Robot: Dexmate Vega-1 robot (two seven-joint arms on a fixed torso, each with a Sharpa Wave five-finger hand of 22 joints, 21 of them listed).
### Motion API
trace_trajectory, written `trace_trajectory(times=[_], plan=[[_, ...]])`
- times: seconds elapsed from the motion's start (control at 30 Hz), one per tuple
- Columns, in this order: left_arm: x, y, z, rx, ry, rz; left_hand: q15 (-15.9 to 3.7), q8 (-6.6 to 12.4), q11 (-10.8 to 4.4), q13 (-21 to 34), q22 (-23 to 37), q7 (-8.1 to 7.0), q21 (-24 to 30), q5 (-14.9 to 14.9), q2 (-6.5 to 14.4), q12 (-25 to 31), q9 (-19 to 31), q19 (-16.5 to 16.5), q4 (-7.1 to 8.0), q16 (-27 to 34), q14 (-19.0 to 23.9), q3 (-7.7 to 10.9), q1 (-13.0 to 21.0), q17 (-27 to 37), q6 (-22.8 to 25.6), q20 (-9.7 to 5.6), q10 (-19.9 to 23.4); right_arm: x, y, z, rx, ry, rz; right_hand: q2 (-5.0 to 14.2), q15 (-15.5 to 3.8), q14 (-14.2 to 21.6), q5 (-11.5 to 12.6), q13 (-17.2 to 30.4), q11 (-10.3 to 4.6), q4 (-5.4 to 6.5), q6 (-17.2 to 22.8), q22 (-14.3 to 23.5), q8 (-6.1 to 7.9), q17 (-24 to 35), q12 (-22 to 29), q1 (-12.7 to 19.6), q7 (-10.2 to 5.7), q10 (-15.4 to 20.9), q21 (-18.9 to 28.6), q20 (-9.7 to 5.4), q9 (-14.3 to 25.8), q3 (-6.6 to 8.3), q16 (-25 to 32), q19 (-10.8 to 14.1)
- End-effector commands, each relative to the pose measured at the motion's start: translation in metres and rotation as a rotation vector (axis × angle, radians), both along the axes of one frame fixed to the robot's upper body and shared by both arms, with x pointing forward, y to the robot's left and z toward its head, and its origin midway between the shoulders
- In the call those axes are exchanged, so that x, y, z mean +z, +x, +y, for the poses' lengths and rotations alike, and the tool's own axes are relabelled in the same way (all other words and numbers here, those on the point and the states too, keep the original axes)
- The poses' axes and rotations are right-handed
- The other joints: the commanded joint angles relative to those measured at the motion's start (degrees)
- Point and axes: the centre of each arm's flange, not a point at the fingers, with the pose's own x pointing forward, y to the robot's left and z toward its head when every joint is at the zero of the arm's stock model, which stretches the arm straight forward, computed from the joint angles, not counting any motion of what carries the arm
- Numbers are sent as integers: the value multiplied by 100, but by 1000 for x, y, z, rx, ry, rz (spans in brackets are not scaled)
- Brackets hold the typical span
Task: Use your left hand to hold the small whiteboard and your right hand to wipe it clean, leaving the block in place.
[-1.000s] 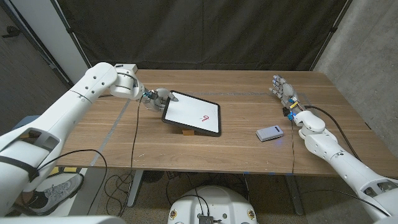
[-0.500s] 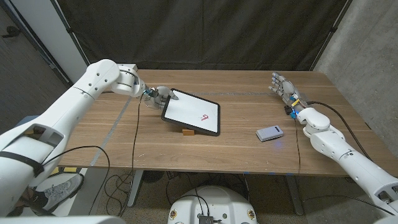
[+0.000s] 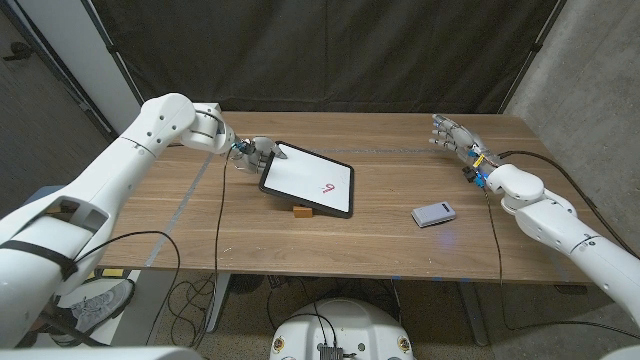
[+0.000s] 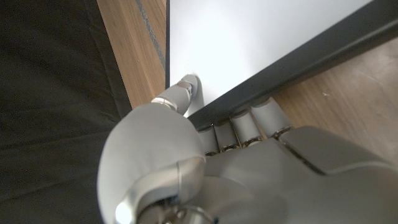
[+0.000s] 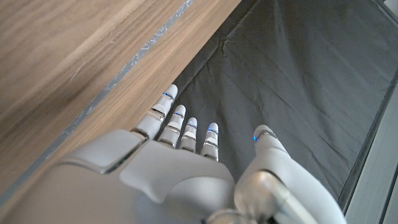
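Observation:
The small whiteboard [image 3: 309, 180] has a black frame and a red mark on its white face. It leans tilted on a small wooden block [image 3: 300, 210] near the table's middle. My left hand [image 3: 255, 153] grips its far left corner. In the left wrist view the thumb presses the white face [image 4: 261, 37] and the fingers [image 4: 245, 127] curl under the black frame. A grey-white eraser [image 3: 433, 214] lies on the table to the right of the board. My right hand [image 3: 453, 135] hovers open near the back right, fingers spread, well beyond the eraser.
The wooden table [image 3: 200, 235] has a faint tape line along its back part. A black curtain [image 3: 330, 50] hangs behind it. Cables drape off the front edge on both sides.
My right hand has moved a little toward the back of the table and its arm has swung outward. The left hand and the whiteboard have stayed put.

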Motion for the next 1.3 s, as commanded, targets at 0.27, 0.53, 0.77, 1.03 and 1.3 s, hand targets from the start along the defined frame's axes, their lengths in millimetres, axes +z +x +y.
trace_trajectory(times=[0.27,0.53,0.77,1.03,1.3], plan=[[4,3,-2,1,7,-15,-5,-12,-19,25,-1,-54,-8,3,-7,-15,32,-18,8,1,-2,-40,73,12,10,2,2,19,-22,8,-18,-226,8,20,7,411,-26,31,-19,-117,-39,44,1,98,16,116,-155,-34,67,-39,26,8,191,225],[3,3,-5,-1,5,-18,-10,-10,-21,25,0,-57,-3,5,-7,-13,33,-1,11,0,-1,-41,84,8,20,0,13,27,-30,7,-28,-321,9,61,-25,722,-36,46,-14,-178,-57,85,2,231,26,160,-232,-71,159,-27,26,-4,367,448],[3,3,-6,4,6,-23,-28,-10,-36,26,0,-60,-7,8,-7,-9,34,-5,12,3,14,-40,95,6,28,0,30,31,-38,5,-42,-389,13,78,-187,1414,-53,74,-23,-345,-192,221,-19,558,61,304,-239,-108,409,-76,28,-34,794,843],[3,1,-7,3,-9,-25,-31,-13,-33,26,0,-56,-5,11,-8,-16,34,4,9,0,14,-37,108,3,26,-5,18,32,-51,2,-61,-444,-11,99,-311,1653,-55,102,179,-518,-364,350,-17,828,71,534,-248,-85,638,-144,45,-15,1089,1097],[3,2,-9,1,-13,-27,-34,-12,1,26,0,-62,-21,13,-4,-16,35,-31,15,-2,12,-39,116,3,35,-11,27,41,-63,5,-88,-608,-19,89,-459,1812,-71,132,382,-689,-263,466,49,1040,101,902,-250,33,818,-245,67,50,1352,1225]])
